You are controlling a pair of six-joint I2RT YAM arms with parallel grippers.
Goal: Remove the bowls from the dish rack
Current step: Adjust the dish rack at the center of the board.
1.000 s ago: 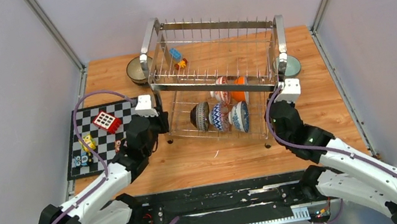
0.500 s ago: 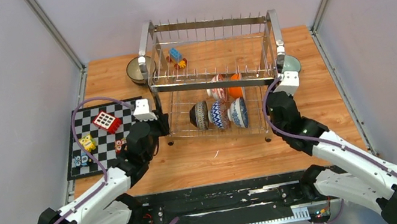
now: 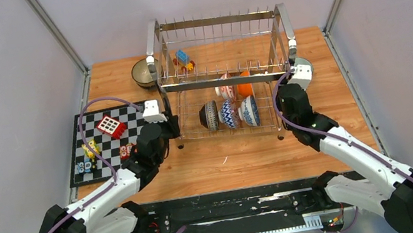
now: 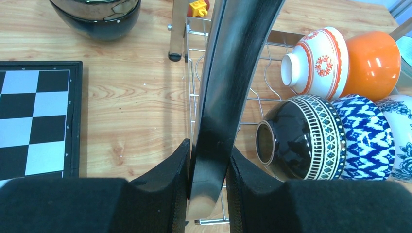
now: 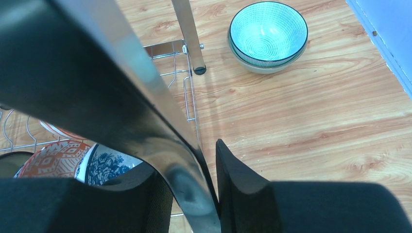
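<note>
Left gripper (image 4: 208, 162) first: its black pads are clamped on the flat, mirror-bright looped left handle (image 4: 228, 73) of the big two-tier chrome wire dish rack (image 3: 223, 79). My right gripper (image 5: 187, 165) straddles the matching right handle (image 5: 97, 73), but I cannot tell whether those pads pinch it or only lie against it.

The rack stands toward the far side of the pale wooden table (image 4: 131, 97). Five round glazed ceramic bowls stand on edge in its lower tier, packed close together: a glossy black bowl with a white lattice band (image 4: 301, 138), a blue-and-white zigzag bowl (image 4: 367, 136), a blue floral bowl (image 4: 403, 141), a white bowl with red rings (image 4: 316, 60) and a plain orange bowl (image 4: 374, 60).

I judge slip to be the main danger, since polished steel gives smooth pads little to bite. If one side lets go or my arms move unevenly, the rack tips and the bowls roll along the thin wires, knocking and chipping. The small plastic toy blocks (image 3: 183, 59) on the table by the rack could be knocked too.

Two more bowls sit on the table near the rack's far feet — a teal fine-lined bowl (image 5: 268, 34) nested in a pale one, and a dark glossy bowl (image 4: 97, 14). A sideways shove of the rack could strike either.
</note>
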